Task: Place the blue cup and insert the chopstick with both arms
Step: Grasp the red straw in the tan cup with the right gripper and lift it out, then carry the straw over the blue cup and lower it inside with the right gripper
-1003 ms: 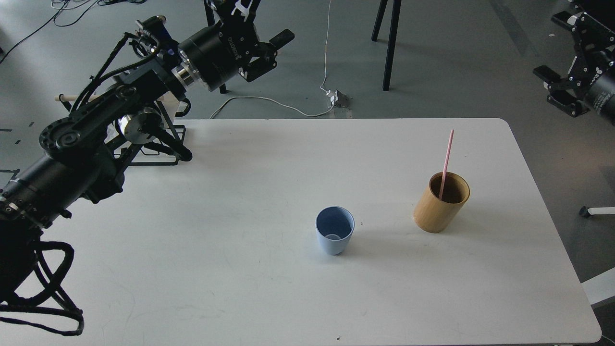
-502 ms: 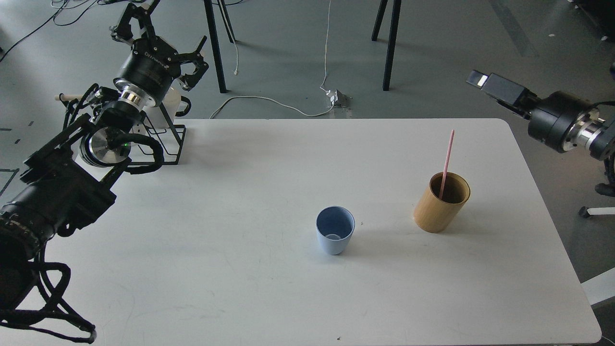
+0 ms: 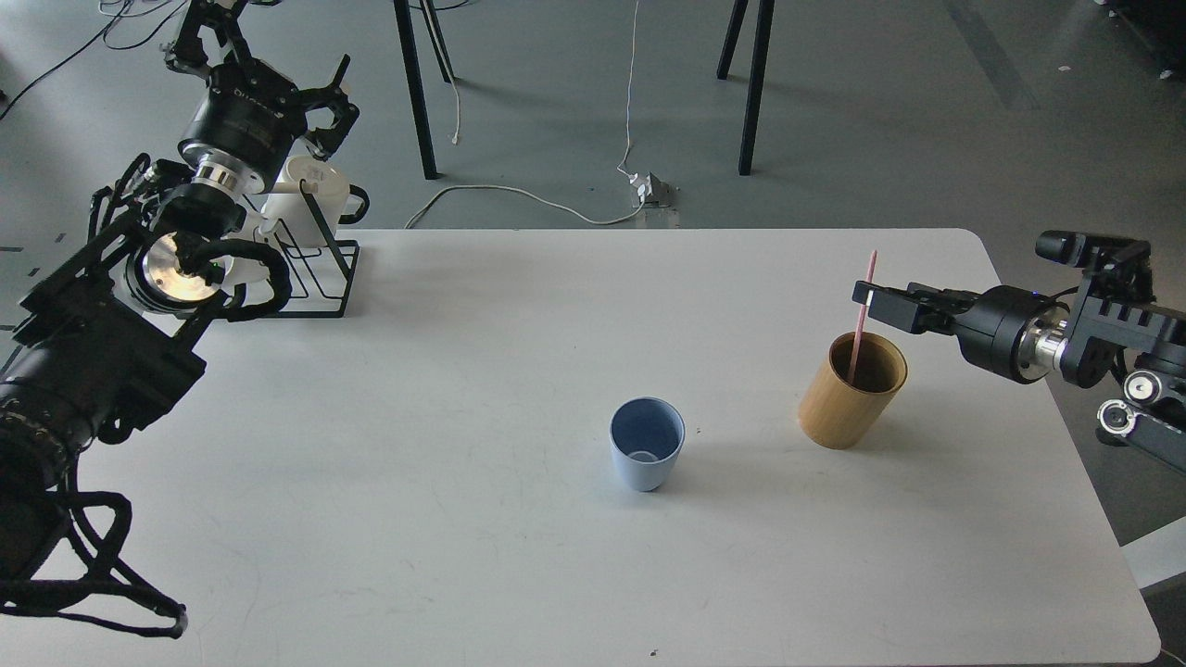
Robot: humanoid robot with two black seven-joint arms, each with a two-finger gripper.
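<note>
The blue cup (image 3: 646, 456) stands upright and empty near the middle of the white table (image 3: 417, 556). The pink chopstick (image 3: 870, 267) leans in the tan bamboo holder (image 3: 845, 400) to the cup's right. My right gripper (image 3: 869, 297) reaches in level from the right, its tip right at the chopstick above the holder's rim. Its fingers look like one narrow bar, so I cannot tell whether they grip the stick. My left gripper (image 3: 264, 51) is open and empty, raised beyond the table's back left corner, far from the cup.
A black wire rack (image 3: 320, 278) with a white mug (image 3: 315, 190) stands at the table's back left corner under my left arm. Black stand legs (image 3: 752, 83) and cables lie on the floor behind the table.
My right arm has swung in from the right edge until its gripper tip is at the chopstick. My left gripper has drawn back to the left, away from the table's middle. Cup and holder have not moved.
</note>
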